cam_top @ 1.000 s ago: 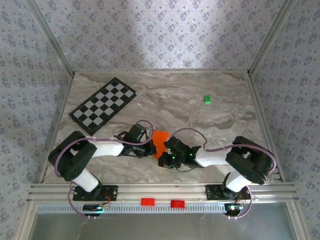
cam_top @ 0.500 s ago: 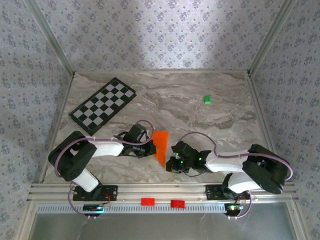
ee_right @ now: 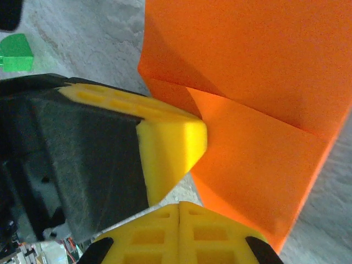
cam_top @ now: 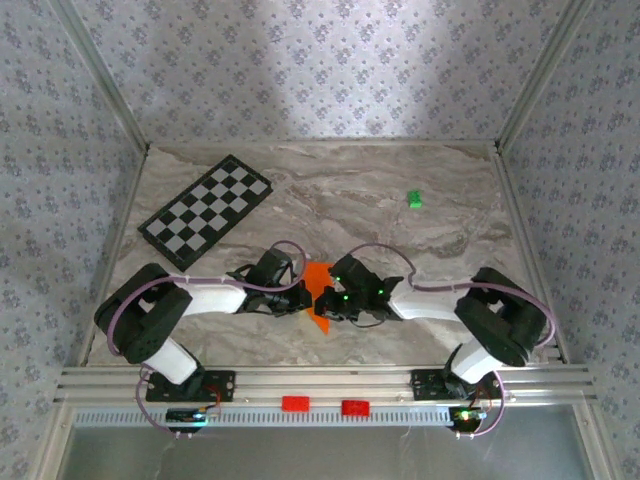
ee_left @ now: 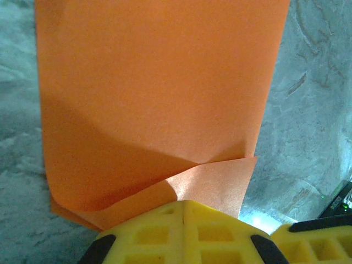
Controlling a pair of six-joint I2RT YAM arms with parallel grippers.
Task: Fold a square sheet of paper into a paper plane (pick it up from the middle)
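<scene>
The orange paper (cam_top: 318, 281) lay partly folded on the table (cam_top: 440, 250), near the front between both arms. My left gripper (ee_left: 183, 217) had its fingers pressed together, tips at a folded-over flap; I couldn't tell if they pinched it. The right gripper (ee_right: 180, 220) was closed too, tips at the paper's edge. A green block (cam_top: 414, 199) and checkerboard (cam_top: 207, 210) sat well behind

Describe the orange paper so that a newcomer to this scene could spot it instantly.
Start at the marbled table. Near its front edge, where the left arm and right arm meet, lies the orange paper. It is bright, plain and folded, unlike the checkered board at back left and the tiny green block at back right.
</scene>
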